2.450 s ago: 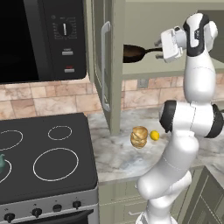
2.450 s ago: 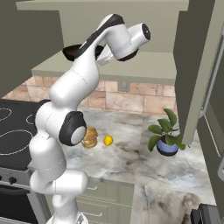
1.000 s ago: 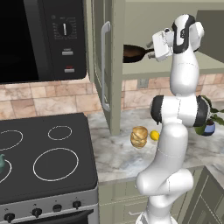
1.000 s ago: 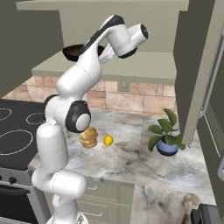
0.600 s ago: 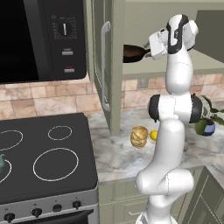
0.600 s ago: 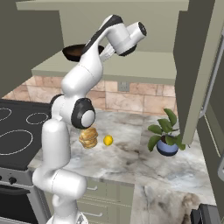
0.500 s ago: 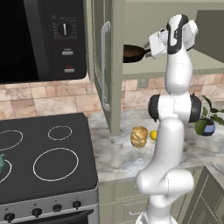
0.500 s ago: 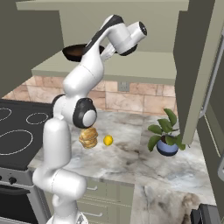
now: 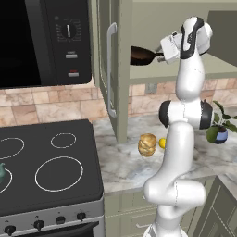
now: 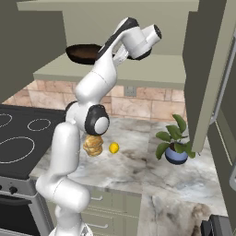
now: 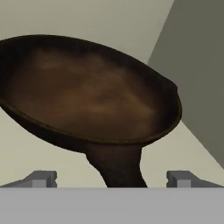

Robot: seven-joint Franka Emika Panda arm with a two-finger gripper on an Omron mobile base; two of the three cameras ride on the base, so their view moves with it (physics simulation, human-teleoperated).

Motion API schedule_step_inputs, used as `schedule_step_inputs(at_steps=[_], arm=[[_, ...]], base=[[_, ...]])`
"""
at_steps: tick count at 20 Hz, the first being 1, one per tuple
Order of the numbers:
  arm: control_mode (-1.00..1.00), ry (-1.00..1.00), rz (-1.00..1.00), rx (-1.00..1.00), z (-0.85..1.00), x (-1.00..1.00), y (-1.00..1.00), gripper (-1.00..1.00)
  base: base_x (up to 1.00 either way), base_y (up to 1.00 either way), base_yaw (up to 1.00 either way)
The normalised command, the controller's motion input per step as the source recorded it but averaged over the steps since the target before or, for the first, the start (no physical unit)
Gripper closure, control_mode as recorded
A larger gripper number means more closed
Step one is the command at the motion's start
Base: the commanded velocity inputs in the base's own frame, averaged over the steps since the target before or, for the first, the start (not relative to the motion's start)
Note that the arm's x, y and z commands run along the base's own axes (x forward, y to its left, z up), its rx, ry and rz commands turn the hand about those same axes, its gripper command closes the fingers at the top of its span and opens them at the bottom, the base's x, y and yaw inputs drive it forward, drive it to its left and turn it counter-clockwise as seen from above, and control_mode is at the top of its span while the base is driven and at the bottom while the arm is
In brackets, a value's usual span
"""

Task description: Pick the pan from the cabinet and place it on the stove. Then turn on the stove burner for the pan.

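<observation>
The pan (image 9: 141, 54) is a dark skillet with a brownish inside, resting on the lower shelf of the open sage-green cabinet (image 9: 110, 69); its thin handle points right toward the hand. It also sits on the shelf in the right base view, pan (image 10: 83, 53). In the hand view the pan (image 11: 87, 100) is very close, and my gripper (image 11: 111, 179) stands open with a fingertip on each side of the handle, not touching it. My gripper (image 9: 161, 54) is at the handle's end. Below left lies the black stove (image 9: 28, 185) with its large single-ring stove burner (image 9: 59, 173).
A black microwave (image 9: 41, 41) hangs over the stove. A teal kettle (image 9: 2, 172) sits at the stove's left edge. On the marble counter lie a bread roll (image 9: 147, 145), a lemon (image 9: 162, 143) and a potted plant (image 10: 173, 143). Black knobs (image 9: 60, 221) line the stove's front.
The arm has straightened upward and the hand has crept left along the handle toward the pan. The jaws stayed open and the pan has not moved.
</observation>
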Motion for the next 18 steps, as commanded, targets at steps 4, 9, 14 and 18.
schedule_step_inputs(at_steps=[4, 9, 14, 18], arm=[[-1.00, 0.00, 0.01, 0.00, -0.23, 0.01, 0.00, 1.00], [-1.00, 0.00, 0.00, 0.00, -0.11, 0.05, 0.00, 1.00], [-1.00, -0.05, 0.00, 0.00, -0.02, 0.00, 0.00, 1.00], [-1.00, -0.22, 0.00, 0.00, 0.00, -0.06, 0.00, 1.00]], base=[[0.00, 0.00, 0.00], [0.00, 0.00, 0.00], [0.00, 0.00, 0.00], [0.00, 0.00, 0.00]])
